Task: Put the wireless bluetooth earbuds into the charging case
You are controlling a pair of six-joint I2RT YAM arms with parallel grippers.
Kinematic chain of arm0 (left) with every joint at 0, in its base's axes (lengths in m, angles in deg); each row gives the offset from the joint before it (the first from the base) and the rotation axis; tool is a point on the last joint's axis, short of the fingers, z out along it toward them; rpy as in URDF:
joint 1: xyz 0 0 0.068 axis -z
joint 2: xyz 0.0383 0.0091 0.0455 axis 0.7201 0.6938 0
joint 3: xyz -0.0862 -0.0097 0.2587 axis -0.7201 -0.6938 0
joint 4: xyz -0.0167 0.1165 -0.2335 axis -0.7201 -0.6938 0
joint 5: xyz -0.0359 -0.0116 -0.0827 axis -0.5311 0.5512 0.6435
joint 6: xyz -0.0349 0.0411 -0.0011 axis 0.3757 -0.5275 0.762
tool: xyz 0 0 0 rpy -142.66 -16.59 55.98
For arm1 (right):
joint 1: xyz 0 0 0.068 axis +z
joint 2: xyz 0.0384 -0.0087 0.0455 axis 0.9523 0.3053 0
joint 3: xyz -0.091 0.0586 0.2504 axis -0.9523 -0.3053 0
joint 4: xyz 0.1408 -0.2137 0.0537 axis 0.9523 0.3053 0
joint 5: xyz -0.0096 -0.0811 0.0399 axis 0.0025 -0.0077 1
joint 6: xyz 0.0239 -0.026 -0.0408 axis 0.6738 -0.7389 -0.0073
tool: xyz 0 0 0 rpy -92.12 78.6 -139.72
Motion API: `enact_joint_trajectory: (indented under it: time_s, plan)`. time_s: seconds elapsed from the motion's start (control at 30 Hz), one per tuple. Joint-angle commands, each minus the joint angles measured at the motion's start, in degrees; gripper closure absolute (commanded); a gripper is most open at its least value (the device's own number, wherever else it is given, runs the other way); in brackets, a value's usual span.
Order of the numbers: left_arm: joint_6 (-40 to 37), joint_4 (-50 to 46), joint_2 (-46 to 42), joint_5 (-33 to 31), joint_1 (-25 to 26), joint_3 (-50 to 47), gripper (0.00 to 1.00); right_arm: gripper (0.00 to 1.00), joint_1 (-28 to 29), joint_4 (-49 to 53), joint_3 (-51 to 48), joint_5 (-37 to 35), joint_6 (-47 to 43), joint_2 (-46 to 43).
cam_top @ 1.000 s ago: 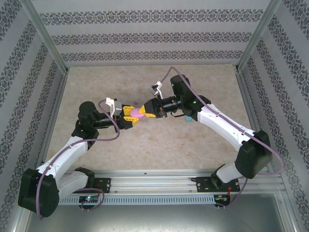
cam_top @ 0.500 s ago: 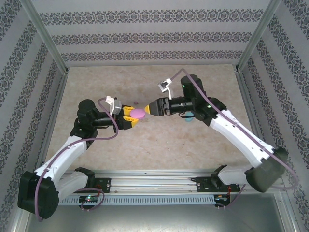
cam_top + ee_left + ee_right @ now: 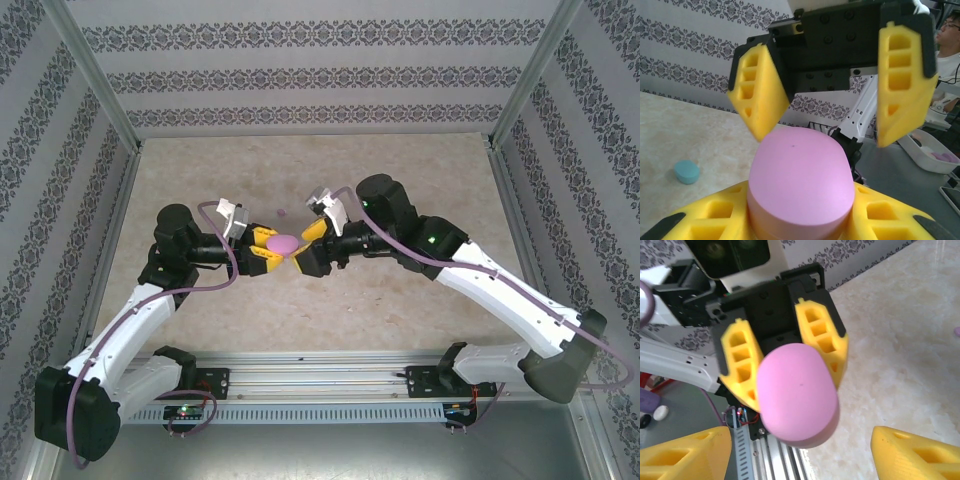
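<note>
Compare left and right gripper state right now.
Left gripper is shut on the pink case; right gripper is open and holds nothing. Left gripper clamps the pink case by its sides; right gripper stands spread wide, facing it. Both are yellow-tipped and point at each other above the table.

Smooth pink oval plastic case [image 3: 799, 185]: bottom cut off by frame edge in left wrist view, flanks hidden btwn left gripper [image 3: 800, 200] yellow foam fingers [image 3: 715, 217]. Right gripper [image 3: 800, 452] fingers [image 3: 685, 452] clipped at bottom edge, right wrist view. Tiny purple bud [image 3: 283, 212] on beige table [image 3: 400, 310]: too small for detail. Purple blob [image 3: 957, 331] cut by right edge.
</note>
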Motion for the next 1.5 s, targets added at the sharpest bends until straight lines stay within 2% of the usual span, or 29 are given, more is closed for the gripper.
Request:
enact_joint_trajectory:
  time_s: [0.0,0.2,0.3,0.53,0.73,1.0,1.2,1.47]
  plan:
    - [1.9,-0.4,-1.1,2.7,-0.7,2.0,0.87,0.28,0.6,1.1,2.6,-1.7,-3.5,1.2]
    - [2.6,-0.4,-1.3,3.4,-0.7,2.2,0.87,0.32,1.3,2.2,4.2,-2.4,-4.7,3.0]
    - [2.8,-0.4,-1.3,3.8,-0.8,2.3,0.88,0.41,1.3,2.4,4.9,-2.5,-4.4,3.9]
    - [3.1,-0.2,-1.4,4.5,-0.7,2.0,0.89,0.68,1.1,0.2,4.6,-1.8,-2.1,4.3]
    - [3.5,0.3,-1.5,5.4,-0.8,2.1,0.91,0.74,-2.4,-7.5,1.2,3.9,6.6,3.9]
    - [6.2,3.4,-1.5,6.5,-0.7,1.7,0.92,0.74,-5.5,-15.9,-1.5,8.2,17.2,4.8]
    - [7.4,4.4,-1.6,6.6,-0.7,1.6,0.92,0.55,-5.9,-17.8,-2.3,7.4,19.9,5.2]
    - [9.3,5.9,-1.3,6.8,-0.7,1.8,0.93,0.48,-5.8,-18.3,-2.6,5.3,21.2,6.0]
